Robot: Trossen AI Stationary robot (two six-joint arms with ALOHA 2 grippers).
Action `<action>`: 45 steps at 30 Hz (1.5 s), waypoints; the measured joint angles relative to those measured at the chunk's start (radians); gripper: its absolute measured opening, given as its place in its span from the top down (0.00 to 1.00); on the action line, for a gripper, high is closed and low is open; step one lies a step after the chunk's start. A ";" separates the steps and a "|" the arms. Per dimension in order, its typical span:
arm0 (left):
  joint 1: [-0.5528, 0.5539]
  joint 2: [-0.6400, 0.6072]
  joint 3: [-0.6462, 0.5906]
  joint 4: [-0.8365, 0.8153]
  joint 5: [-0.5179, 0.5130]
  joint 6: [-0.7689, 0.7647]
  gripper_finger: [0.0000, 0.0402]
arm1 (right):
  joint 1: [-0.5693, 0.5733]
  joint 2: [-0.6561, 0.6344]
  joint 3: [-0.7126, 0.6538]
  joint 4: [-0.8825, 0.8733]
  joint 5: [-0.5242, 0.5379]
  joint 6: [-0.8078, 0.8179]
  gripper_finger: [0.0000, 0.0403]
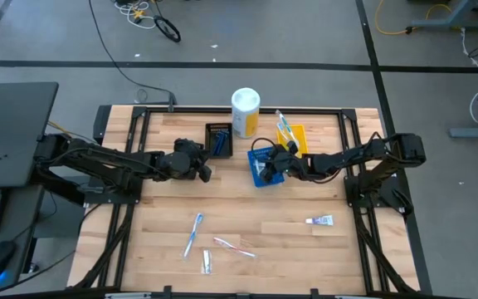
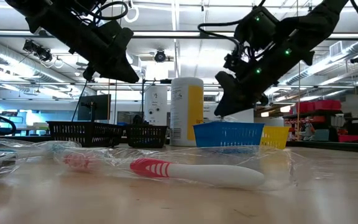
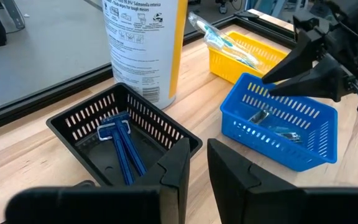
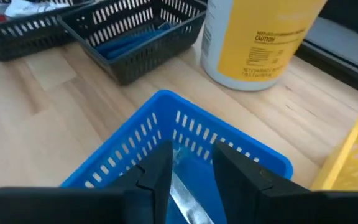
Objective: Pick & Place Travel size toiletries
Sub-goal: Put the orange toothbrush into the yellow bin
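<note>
Right hand (image 4: 191,148) is parked right over the blue slotted plastic basket (image 4: 166,101), jaws clearly apart. A pale shiny packet (image 4: 185,199) can be seen through the gap, down inside the basket. Looks let go, tbh, though whether it's touched by a finger can't be made out.

Left hand (image 3: 197,144) is held above the tabletop just beside the black slotted plastic basket (image 3: 61,124) with the dark blue razors (image 3: 122,146) in it. Its jaws are only a crack apart, and nothing is held.

What the next pick probably hinges on: the small white tube with blue and red print (image 1: 320,220) is lying flat on bare wood, out toward the front edge from the right hand and a bit to its outer side. Its long axis runs across the tabletop, side to side. It's clearly nearer the right hand than the left, so that one would likely be reached for, with the wrist turned to pinch across the tube's width.

The slim light-blue toothbrush (image 1: 193,234), the pink-and-white toothbrush (image 1: 233,247) in clear wrap and another small pale tube (image 1: 207,262) are bunched together in front of the left hand, well apart from both baskets.
</note>
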 joint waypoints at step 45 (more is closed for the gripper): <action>-0.134 0.000 0.000 -0.009 0.010 -0.077 0.84 | 0.588 0.381 0.232 0.425 -0.109 -0.078 0.69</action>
